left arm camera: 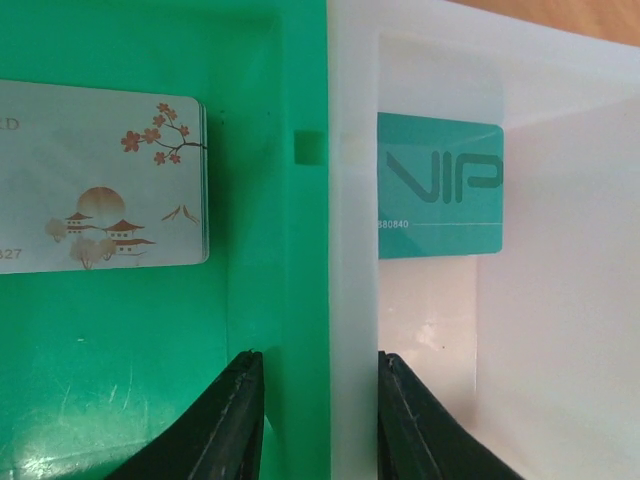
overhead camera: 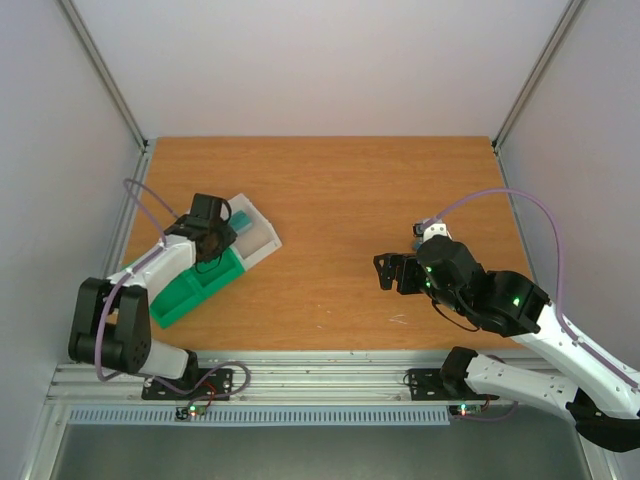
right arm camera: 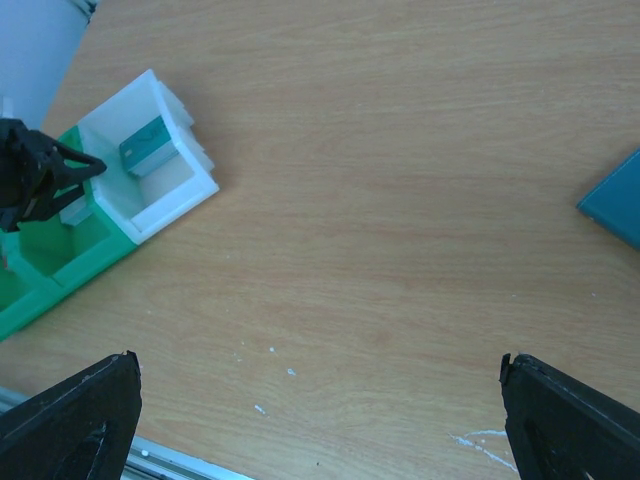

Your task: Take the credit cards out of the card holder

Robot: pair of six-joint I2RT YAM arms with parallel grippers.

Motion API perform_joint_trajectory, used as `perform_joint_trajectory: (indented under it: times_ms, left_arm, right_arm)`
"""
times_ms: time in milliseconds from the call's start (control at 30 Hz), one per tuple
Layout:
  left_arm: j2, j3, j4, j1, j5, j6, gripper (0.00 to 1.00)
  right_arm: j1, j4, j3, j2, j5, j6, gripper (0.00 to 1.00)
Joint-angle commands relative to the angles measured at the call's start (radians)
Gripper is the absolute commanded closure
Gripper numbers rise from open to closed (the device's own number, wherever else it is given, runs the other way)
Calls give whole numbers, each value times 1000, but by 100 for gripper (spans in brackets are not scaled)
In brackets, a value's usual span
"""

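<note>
Credit cards (left arm camera: 100,175): whitish stack, the top face printed with red-pink blossom, a sun and pagodas. It lies flat in a green compartment of the tray (overhead camera: 178,300), outside the card holder (right arm camera: 618,205).

Left claw (left arm camera: 318,357): partly parted, with fingers straddling the wall between the green and white compartments, one on each side. Whether they pinch that wall cannot be told. It does not touch the cards.

Teal card (left arm camera: 440,185): marked VIP, in the adjoining white compartment.

Card holder: slate-blue, flat on the wooden surface (overhead camera: 330,200), well apart from the tray. Only a corner is in view.

Right claw (overhead camera: 395,273): spread wide, grasping nothing, above the surface near the card holder.
</note>
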Motion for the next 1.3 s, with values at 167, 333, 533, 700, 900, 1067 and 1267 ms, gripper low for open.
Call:
perform_joint_trajectory:
  times_ms: [167,333,533,700,900,1067,1267]
  left_arm:
    - [187,132,159,-80,107,-57,75]
    - [258,192,187,-103,138,-90,75]
    - [259,234,176,-107,152,-109,69]
    - [178,239,108,-106,149,-50,51]
    - [33,244,-46,-106,82,63,20]
    - [-117,268,-195,-106,107,240,1]
    - [-300,266,-385,-106,215,441,1]
  right_arm:
    - [9,-31,26,18,44,23,2]
    - [9,-50,34,31,61,34,2]
    - [9,-29,14,54,117,38,2]
    - [9,-85,29,166,304,56,2]
    - [-26,-138,107,369,440,69,2]
    - [-199,-20,79,484,331,-25,10]
    - [-361,76,38,607,265,-61,23]
